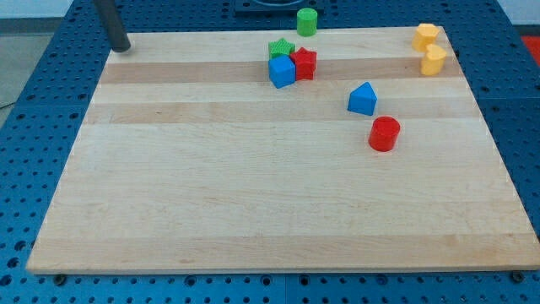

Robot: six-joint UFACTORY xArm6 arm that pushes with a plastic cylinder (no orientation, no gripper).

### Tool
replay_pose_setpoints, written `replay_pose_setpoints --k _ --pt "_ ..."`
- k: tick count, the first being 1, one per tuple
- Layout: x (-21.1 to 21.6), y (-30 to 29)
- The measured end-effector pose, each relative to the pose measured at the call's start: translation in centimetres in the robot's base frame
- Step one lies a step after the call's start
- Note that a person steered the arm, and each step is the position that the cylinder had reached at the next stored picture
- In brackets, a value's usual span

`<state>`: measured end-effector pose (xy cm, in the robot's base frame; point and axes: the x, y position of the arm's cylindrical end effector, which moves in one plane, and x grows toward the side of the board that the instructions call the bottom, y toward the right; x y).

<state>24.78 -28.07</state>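
My tip rests at the board's top left corner, touching no block. The dark rod rises from it out of the view's top. Nearest to it, well to the right, a tight cluster holds a blue cube, a red star-like block and a green star-like block behind them. A green cylinder stands at the top edge above the cluster. Further right lie a blue triangular block and a red cylinder. Two yellow blocks stand at the top right corner.
The wooden board lies on a blue perforated table that shows on all sides of it.
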Motion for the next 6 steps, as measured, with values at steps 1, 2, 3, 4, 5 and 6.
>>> replay_pose_setpoints --k 1,2,3,4,5,6 --pt "1.6 2.9" --pt "1.7 8.7" --pt "1.7 15.6" --pt "1.7 22.1" --pt "2.1 24.7" --pt "5.1 24.3"
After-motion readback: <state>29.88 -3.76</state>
